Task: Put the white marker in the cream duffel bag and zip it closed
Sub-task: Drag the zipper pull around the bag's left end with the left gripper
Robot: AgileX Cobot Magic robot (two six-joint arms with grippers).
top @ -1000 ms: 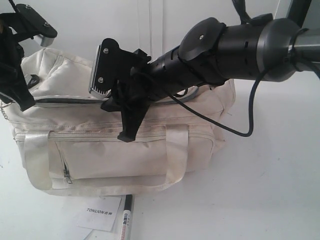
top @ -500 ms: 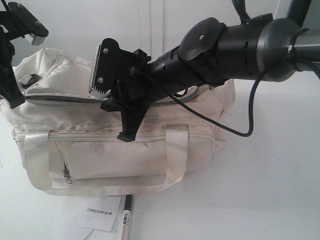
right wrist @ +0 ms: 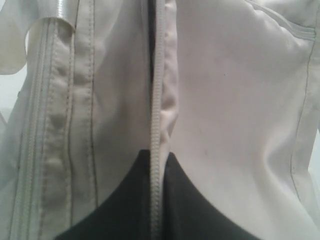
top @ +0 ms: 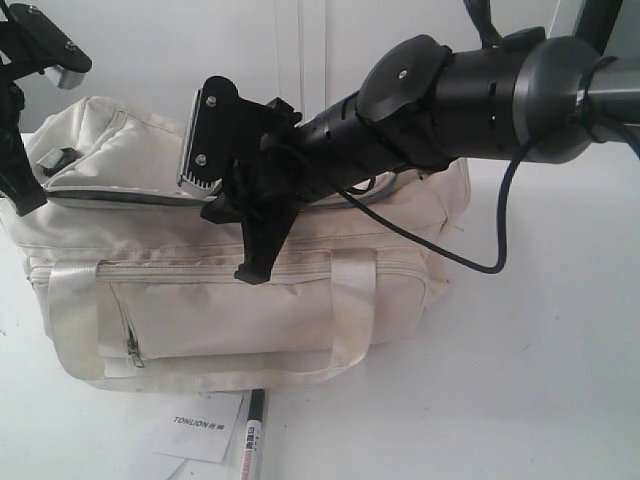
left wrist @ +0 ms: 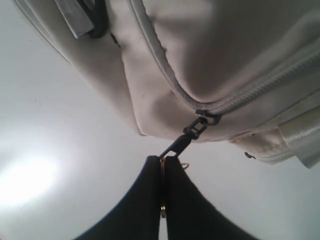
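Cream duffel bag [top: 220,320] of soft fabric sags beside slim white marker [top: 250,440].

Two dark fingers [right wrist: 115,200] are pressed together on a raised zip edge [right wrist: 157,100] of the cream bag [right wrist: 235,100], and that edge runs straight out between them. Beside it lie stitched seams and a second zip [right wrist: 32,125]. A shiny strap [right wrist: 60,10] curls well away from the fingers.

One bag [top: 250,320], one marker [top: 251,442], one card [top: 200,425]
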